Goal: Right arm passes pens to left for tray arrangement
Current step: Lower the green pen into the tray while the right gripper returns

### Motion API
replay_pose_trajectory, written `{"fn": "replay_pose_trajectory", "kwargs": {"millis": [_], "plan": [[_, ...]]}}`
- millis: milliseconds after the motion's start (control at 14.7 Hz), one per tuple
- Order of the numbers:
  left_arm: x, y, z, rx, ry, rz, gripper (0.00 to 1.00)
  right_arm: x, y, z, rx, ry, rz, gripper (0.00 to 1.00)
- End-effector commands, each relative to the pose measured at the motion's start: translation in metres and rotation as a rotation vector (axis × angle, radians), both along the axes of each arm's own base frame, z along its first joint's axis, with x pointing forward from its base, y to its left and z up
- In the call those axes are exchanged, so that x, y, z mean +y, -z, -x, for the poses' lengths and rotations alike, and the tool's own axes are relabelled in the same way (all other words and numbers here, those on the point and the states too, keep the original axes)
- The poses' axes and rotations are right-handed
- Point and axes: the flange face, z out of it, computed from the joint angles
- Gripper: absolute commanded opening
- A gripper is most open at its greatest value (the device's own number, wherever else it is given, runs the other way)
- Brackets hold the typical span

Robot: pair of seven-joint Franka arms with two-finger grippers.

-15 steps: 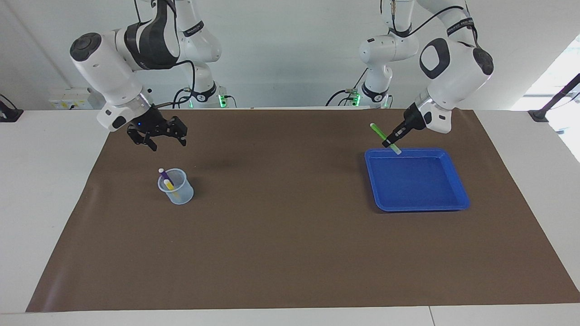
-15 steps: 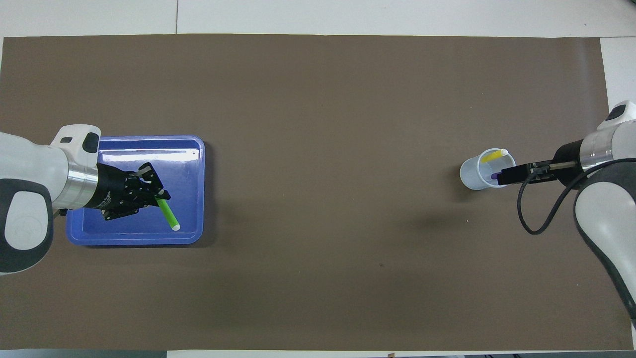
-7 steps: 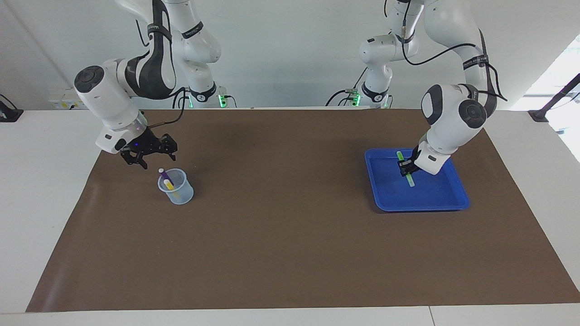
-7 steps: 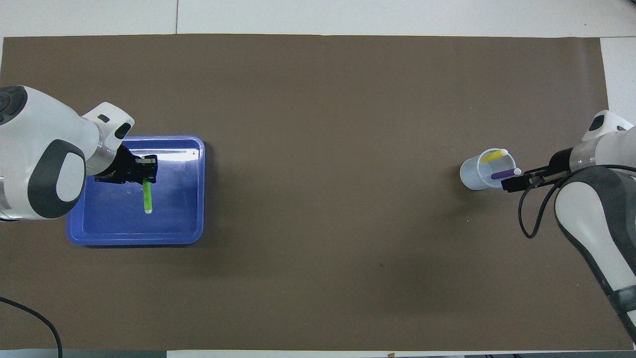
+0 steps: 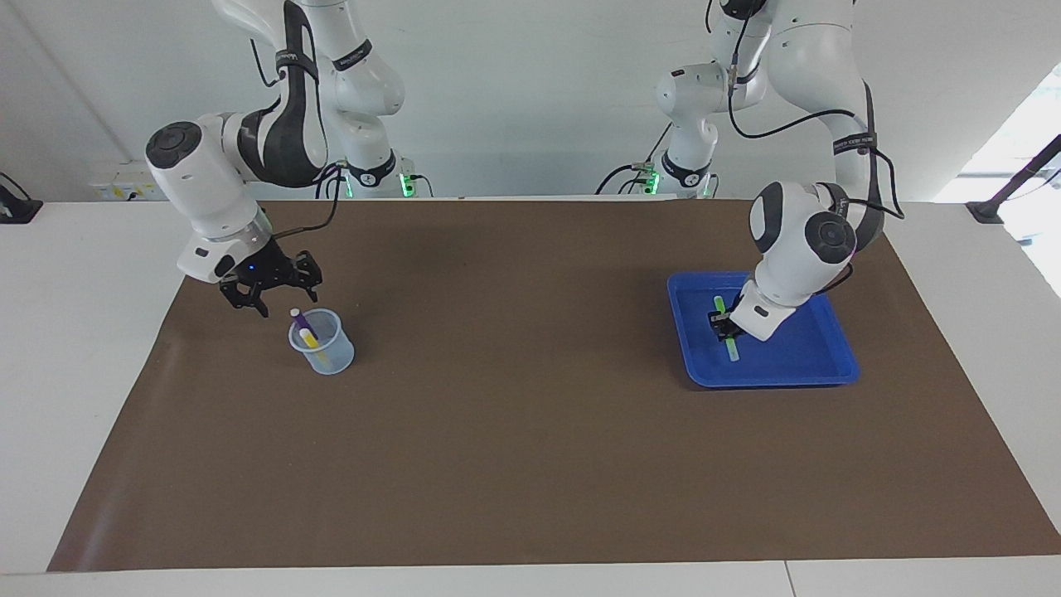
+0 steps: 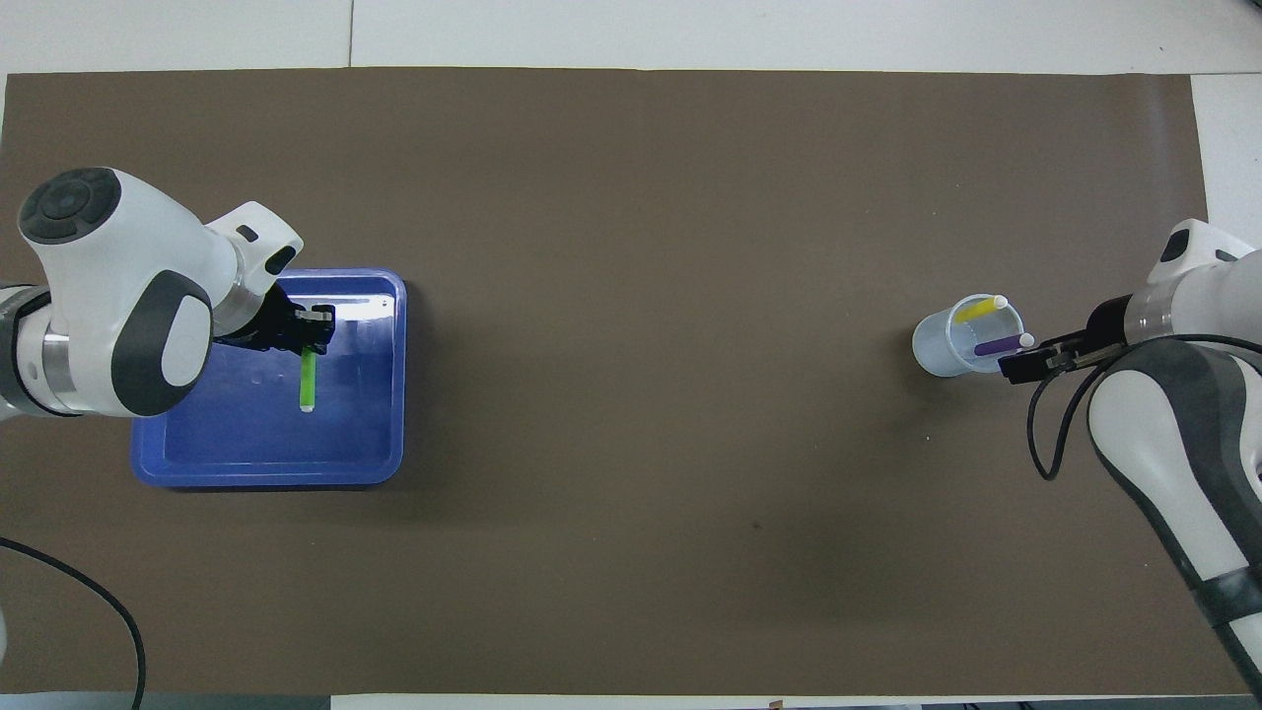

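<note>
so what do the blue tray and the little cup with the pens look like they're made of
The tray looks like glossy moulded plastic: bright highlights streak its floor, and its corners are rounded. The cup looks like thin translucent plastic, pale blue: the yellow pen shows through its wall. Both are likely guesses from looks alone.

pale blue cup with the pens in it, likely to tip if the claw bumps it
Probably yes: the small translucent pale-blue plastic cup looks thin and light. The purple marker pen and yellow marker pen lean against its rim, so a nudge there could topple it. On the brown mat it may slide first.
</note>
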Motion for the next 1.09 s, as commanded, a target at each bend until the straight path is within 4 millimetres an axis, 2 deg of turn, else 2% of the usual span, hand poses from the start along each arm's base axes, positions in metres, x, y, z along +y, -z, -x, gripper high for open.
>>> {"fn": "replay_pose_trajectory", "kwargs": {"millis": [0,271,339,407,610,746,814,882,1017], "plan": [[0.002,0.016,-0.003,-0.022,0.029,-0.014,0.00,0.002,0.004,0.007,-0.036,-0.023,0.024,0.88],[0.007,0.029,-0.004,-0.025,0.031,-0.016,0.00,0.003,0.008,0.009,-0.060,-0.035,0.022,0.84],[0.008,0.029,-0.004,-0.025,0.029,-0.016,0.00,0.004,0.009,0.009,-0.062,-0.039,0.022,0.76],[0.009,0.028,-0.004,-0.025,0.028,-0.016,0.00,0.004,0.009,0.009,-0.062,-0.040,0.022,0.65],[0.011,0.028,-0.005,-0.025,0.023,-0.016,0.00,0.004,0.009,0.010,-0.054,-0.039,0.021,0.02],[0.011,0.028,-0.005,-0.025,0.025,-0.016,0.03,0.004,0.009,0.010,-0.054,-0.035,0.020,0.00],[0.011,0.028,-0.005,-0.028,0.025,-0.016,0.90,0.004,0.008,0.009,-0.055,-0.032,0.020,0.00],[0.011,0.027,-0.005,-0.030,0.023,-0.016,1.00,0.004,0.007,0.009,-0.058,-0.030,0.021,0.00],[0.011,0.027,-0.005,-0.030,0.023,-0.016,1.00,0.005,0.003,0.006,-0.066,-0.029,0.021,0.00]]}}
